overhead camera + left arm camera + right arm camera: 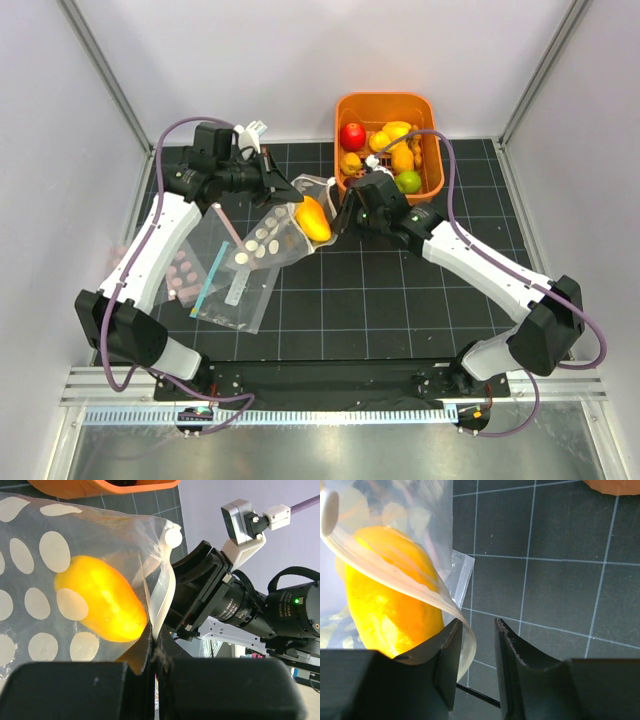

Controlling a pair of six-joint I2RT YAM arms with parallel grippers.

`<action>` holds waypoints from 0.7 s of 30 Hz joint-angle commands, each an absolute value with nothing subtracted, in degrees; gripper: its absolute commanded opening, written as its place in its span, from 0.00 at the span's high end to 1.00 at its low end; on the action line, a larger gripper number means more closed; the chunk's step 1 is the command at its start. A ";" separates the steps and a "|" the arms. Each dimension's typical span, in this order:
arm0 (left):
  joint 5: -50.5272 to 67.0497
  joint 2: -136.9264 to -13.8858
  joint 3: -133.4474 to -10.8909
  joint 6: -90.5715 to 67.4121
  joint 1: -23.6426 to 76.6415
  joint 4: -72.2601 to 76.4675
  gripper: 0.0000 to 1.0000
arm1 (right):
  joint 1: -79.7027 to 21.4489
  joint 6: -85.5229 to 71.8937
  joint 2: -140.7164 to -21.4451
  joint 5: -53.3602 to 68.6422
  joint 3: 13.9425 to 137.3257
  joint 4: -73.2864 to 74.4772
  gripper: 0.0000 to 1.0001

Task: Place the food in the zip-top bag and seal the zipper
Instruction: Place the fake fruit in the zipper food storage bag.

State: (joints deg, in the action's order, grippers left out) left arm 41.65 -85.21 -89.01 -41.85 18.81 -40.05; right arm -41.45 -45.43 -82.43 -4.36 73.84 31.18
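The left pincer is clamped on the mouth edge of the clear plastic bag printed with white round dots, holding it up over the black gridded bench near the orange plastic basket at the far edge. An orange-yellow toy mango sits inside, and the right pincer has its jaws slightly apart, the bag's rim brushing one.

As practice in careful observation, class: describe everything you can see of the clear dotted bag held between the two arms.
The clear plastic bag printed with white round dots is thin, floppy film, with its mouth open. The shut left gripper pinches its edge, holding it up. A yellow-orange toy fruit lies inside. The bag's mouth rim curls between the fingers of the open right gripper.
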 commanded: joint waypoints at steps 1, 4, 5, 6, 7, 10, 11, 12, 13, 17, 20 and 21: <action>44.12 -82.97 -89.12 -42.71 18.28 -37.27 1.00 | -41.05 -46.32 -79.63 -4.13 73.56 27.51 0.62; 44.21 -82.97 -89.12 -42.80 18.28 -36.91 1.00 | -40.96 -45.97 -80.24 -1.59 74.00 26.19 0.77; 44.12 -83.06 -88.95 -42.63 18.28 -36.91 1.00 | -40.96 -45.97 -80.24 -1.06 74.09 25.84 0.80; 44.12 -83.14 -88.86 -42.54 18.19 -36.91 1.00 | -40.96 -45.88 -80.16 -0.97 74.35 25.58 0.83; 44.03 -83.14 -88.60 -42.37 18.11 -36.91 1.00 | -40.96 -45.88 -79.98 -1.05 74.53 25.49 0.90; 42.98 -83.14 -87.19 -41.14 18.19 -37.18 1.00 | -40.96 -44.13 -80.42 -2.46 77.07 27.33 0.99; 41.93 -83.23 -87.01 -40.52 18.11 -37.87 1.00 | -40.96 -43.34 -81.46 -2.72 79.26 29.51 0.99; 41.31 -83.75 -87.53 -38.43 18.02 -38.75 1.00 | -40.96 -41.68 -82.08 -3.33 80.58 31.10 0.99; 40.53 -84.19 -88.06 -37.28 18.02 -41.54 1.00 | -40.96 -40.88 -82.96 -3.95 82.34 32.94 0.99; 33.50 -86.48 -93.24 -29.28 18.02 -51.05 1.00 | -40.96 -34.82 -94.35 -9.39 101.53 56.47 0.99; 25.24 -87.89 -97.46 -24.18 17.93 -57.99 1.00 | -40.96 -30.95 -99.31 -14.84 110.89 69.33 0.99; 20.53 -88.15 -98.69 -23.13 17.93 -59.66 1.00 | -40.96 -30.33 -99.40 -15.72 111.27 70.30 0.99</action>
State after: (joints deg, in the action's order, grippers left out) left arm 31.31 -87.85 -93.54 -30.50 18.33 -51.35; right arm -41.08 -36.10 -97.62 -9.32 106.24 54.22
